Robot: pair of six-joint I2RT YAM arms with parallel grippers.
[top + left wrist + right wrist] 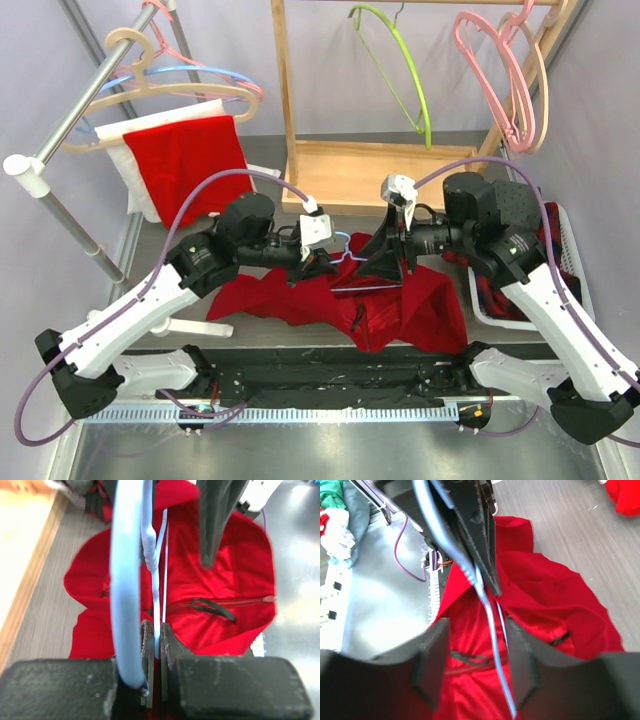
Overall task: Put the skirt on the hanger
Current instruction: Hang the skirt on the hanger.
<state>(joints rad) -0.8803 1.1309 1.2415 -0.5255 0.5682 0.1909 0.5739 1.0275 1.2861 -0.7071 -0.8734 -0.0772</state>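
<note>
The red skirt (400, 300) hangs between the two arms, its zipper and black loops showing in the wrist views. A light blue hanger (345, 245) is held inside it. My left gripper (157, 630) is shut on the hanger's (125, 580) thin wire, with the thick blue hook curving past its left finger. My right gripper (477, 655) stands open with the hanger's wire (492, 625) passing between its fingers, nearer the right one and touching neither. Both grippers meet over the skirt (545, 595), facing each other.
A metal rail at back left carries several hangers plus a red and a white cloth (190, 160). A wooden rack (380, 165) stands behind, with a green hanger (400, 60) and pink hangers (500, 70). A white basket (490, 305) of clothes sits on the right.
</note>
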